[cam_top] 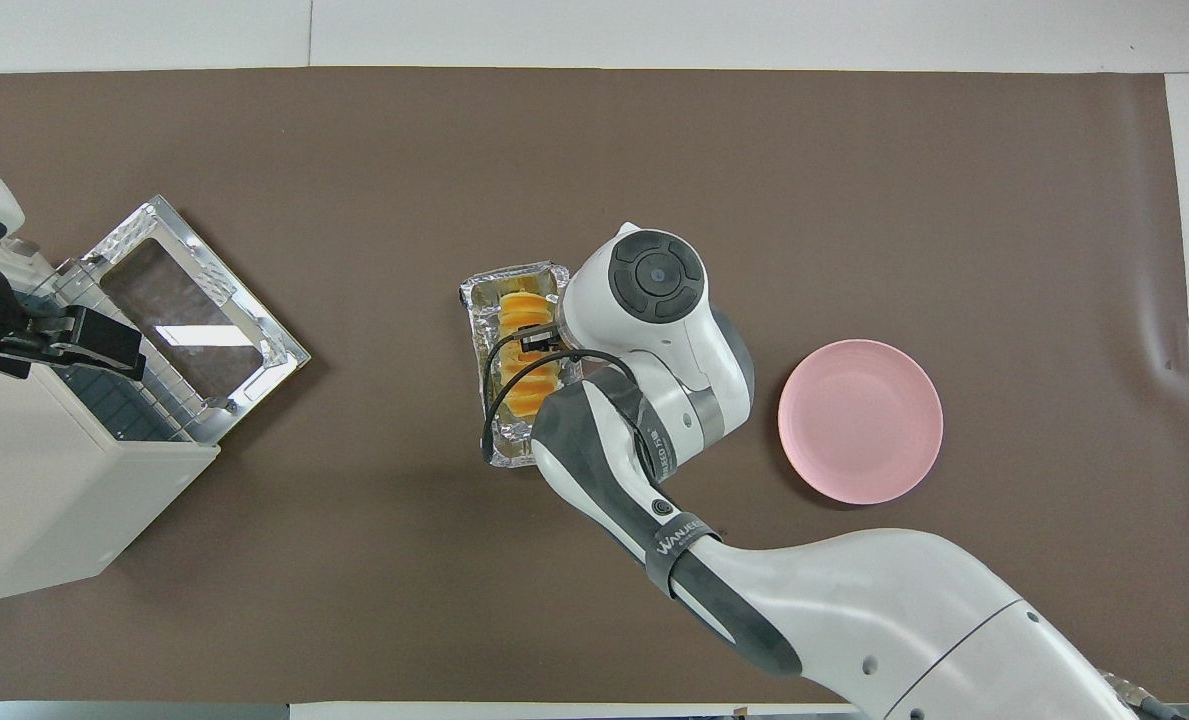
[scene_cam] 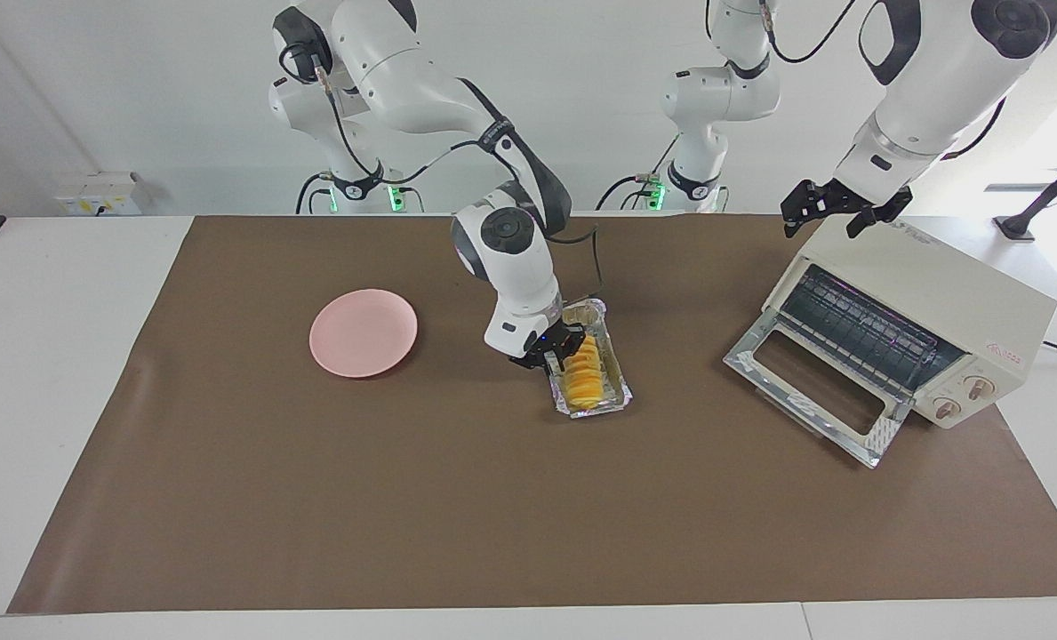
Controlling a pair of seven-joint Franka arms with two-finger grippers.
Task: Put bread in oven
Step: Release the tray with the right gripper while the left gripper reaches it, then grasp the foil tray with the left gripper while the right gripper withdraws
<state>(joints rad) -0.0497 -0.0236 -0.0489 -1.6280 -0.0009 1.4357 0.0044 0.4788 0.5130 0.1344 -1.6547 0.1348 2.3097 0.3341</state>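
The bread is a row of yellow-orange slices lying in a crinkled foil tray at the middle of the brown mat. It also shows in the overhead view, partly under my right wrist. My right gripper is down at the tray's side wall toward the right arm's end, opening at the rim, with one finger by the bread. The cream oven stands at the left arm's end, its glass door dropped open and the wire rack showing. My left gripper is open over the oven's top corner.
A round pink plate lies on the mat toward the right arm's end, beside the tray. The brown mat covers most of the table. The oven's open door reaches out over the mat toward the tray.
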